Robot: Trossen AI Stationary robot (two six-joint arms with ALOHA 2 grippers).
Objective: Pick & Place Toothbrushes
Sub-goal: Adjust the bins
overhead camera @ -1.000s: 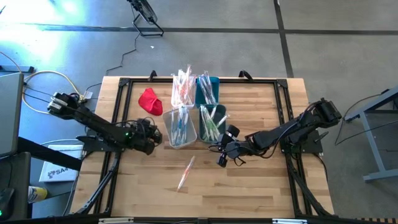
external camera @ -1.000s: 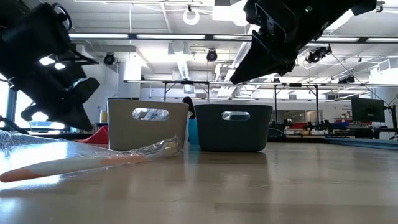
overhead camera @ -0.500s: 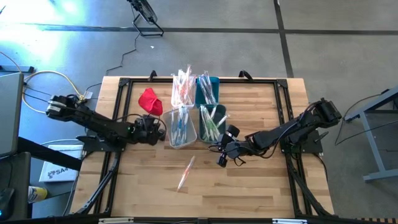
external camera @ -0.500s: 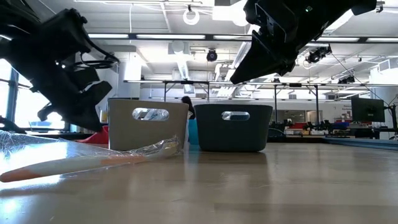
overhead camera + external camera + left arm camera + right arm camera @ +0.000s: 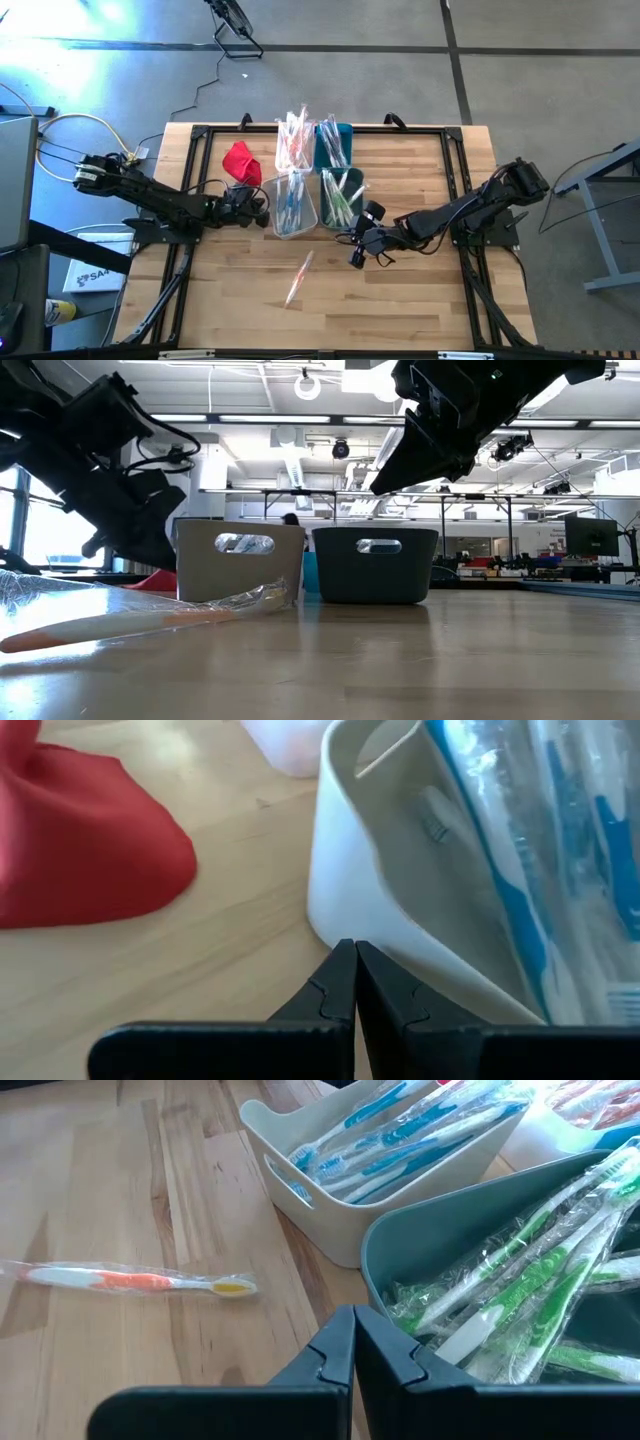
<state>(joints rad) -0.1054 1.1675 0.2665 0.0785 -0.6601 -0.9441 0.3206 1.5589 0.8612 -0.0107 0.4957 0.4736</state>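
1. My left tool (image 5: 262, 208) has its tips together, empty, at 9 o'clock of the white bin (image 5: 291, 203).
2. My right tool (image 5: 352, 245) is also closed, empty, at 6 o'clock of the teal bin (image 5: 341, 198).
3. One orange toothbrush (image 5: 298, 278) lies on the surface (image 5: 400, 300); others fill the bins.

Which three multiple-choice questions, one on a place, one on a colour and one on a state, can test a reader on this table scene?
1. Where does the loose toothbrush lie?
A. in a bin
B. on the bare table
C. on the red cloth

2. What colour are the toothbrushes in the dark teal bin?
A. green
B. pink
C. orange

3. How are the left gripper fingers?
A. wide open
B. holding a toothbrush
C. shut, empty

Answers: 1 B, it rests alone on the wood; 2 A, green handles fill that bin; 3 C, the tips meet beside the white bin.
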